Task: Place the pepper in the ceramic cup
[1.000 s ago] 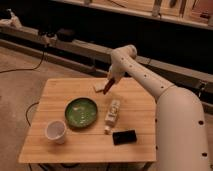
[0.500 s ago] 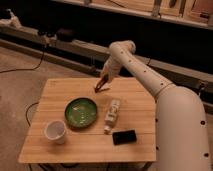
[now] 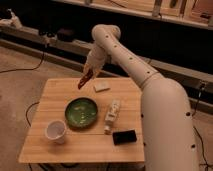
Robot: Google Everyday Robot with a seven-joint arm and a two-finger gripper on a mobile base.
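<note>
The pepper, small, slender and dark red, hangs from my gripper, which is shut on it above the table's far left part. It is lifted clear of the wood, just beyond the far edge of the green plate. The ceramic cup, small, white and handleless, stands upright near the table's front left corner, well below and left of the gripper. My white arm reaches in from the right and arches over the table.
A round green plate lies mid-table. A white bottle lies on its side right of it, with a flat black object in front. A small white block sits near the far edge. Cables run across the floor on the left.
My gripper has risen and moved left with the pepper, away from the white block and towards the plate's far side. Nothing else on the table has moved.
</note>
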